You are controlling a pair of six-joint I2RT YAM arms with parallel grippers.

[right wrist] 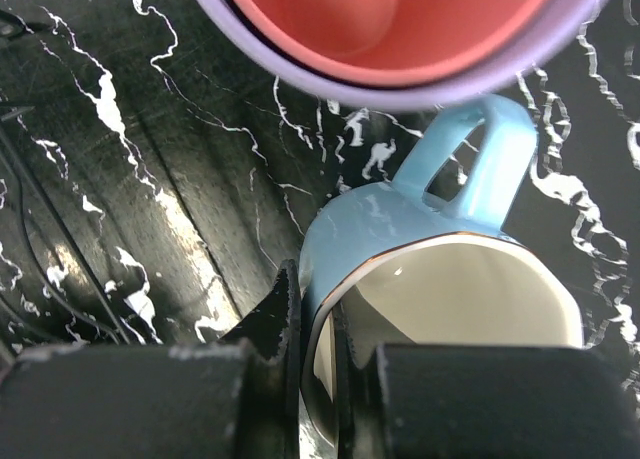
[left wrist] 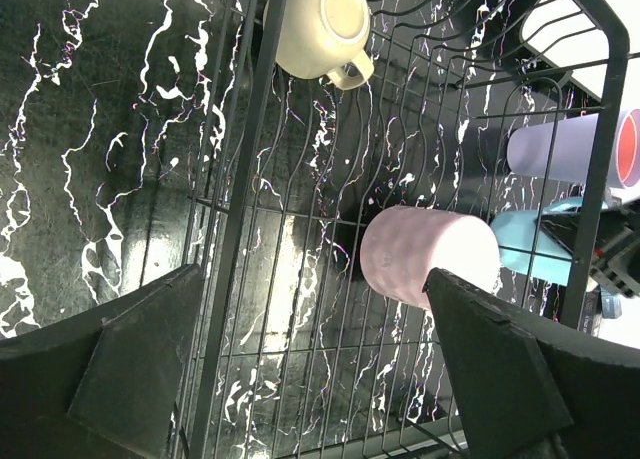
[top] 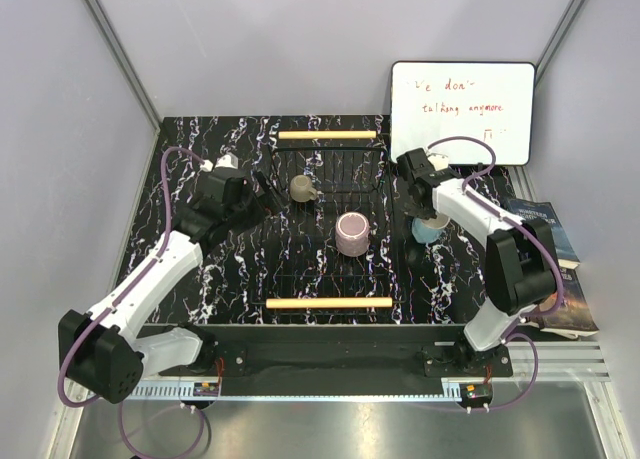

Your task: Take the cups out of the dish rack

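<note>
A black table [top: 190,144] veined with white marbling fills a booth of plain pale grey walls [top: 320,39], with slanting metal posts [top: 112,44] in the rear corners. A whiteboard [top: 462,109] (red handwriting, hard to read) leans against the back wall at the right. Books [top: 562,254] lie just beside the table's right edge. The light is soft and even. A ribbed metal rail [top: 340,391] runs along the near edge.

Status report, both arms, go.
Right gripper shut on blue cup rim, beside rack. Left gripper open above rack. Pink cup, cream mug in rack. Stacked cups adjacent.
</note>
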